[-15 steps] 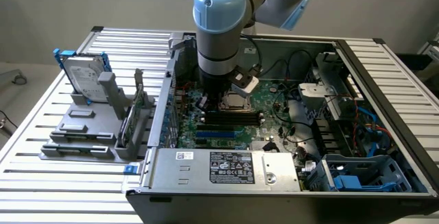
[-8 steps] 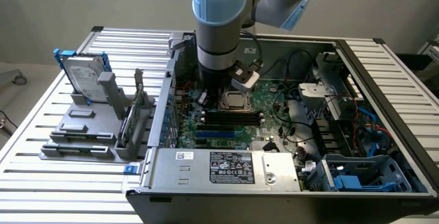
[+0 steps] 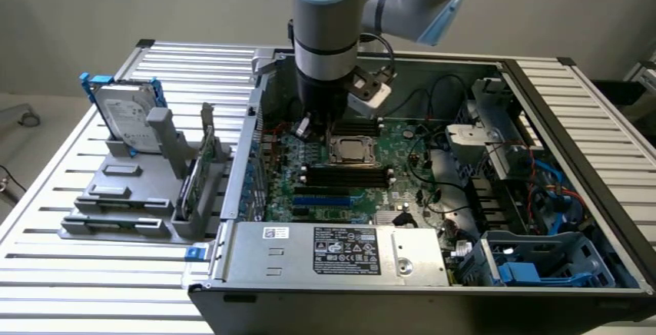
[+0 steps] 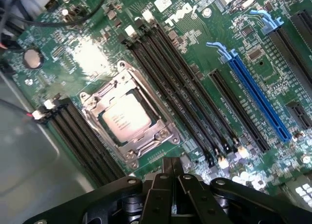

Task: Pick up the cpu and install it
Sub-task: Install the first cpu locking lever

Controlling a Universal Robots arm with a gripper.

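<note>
- Over at the exterior view's left, a hard drive (image 3: 129, 117) with a white label is standing upright in a grey fixture (image 3: 128, 197) on the slatted aluminium table (image 3: 61, 270), well apart from the open computer case (image 3: 600, 197).
- Next to the fixture, nearer the case, a thin green card (image 3: 208, 164) is standing on edge in the same holder.
- Inside the case, the robot arm (image 3: 326, 20) is reaching straight down over the green motherboard (image 4: 92, 58), with the gripper (image 3: 307, 125) hanging just beside the socket, towards the exterior view's left of it.
- In the wrist view, the gripper (image 4: 174, 177) is showing its two black fingers (image 4: 165, 182) pressed together with nothing between them.
- The cpu (image 4: 126, 119) is sitting flat in the metal-framed socket (image 4: 161, 132), its silver top facing up, apart from the fingertips.
- Black memory slots (image 4: 180, 87) are running alongside the socket on both sides, and a blue expansion slot (image 4: 256, 99) is lying beyond them.
- At the case's front edge, a silver power supply (image 3: 339, 252) with a label is lying flat.
- Towards the exterior view's right, cables (image 3: 554, 185) and a blue bracket (image 3: 518, 270) are crowding the drive bays.
</note>
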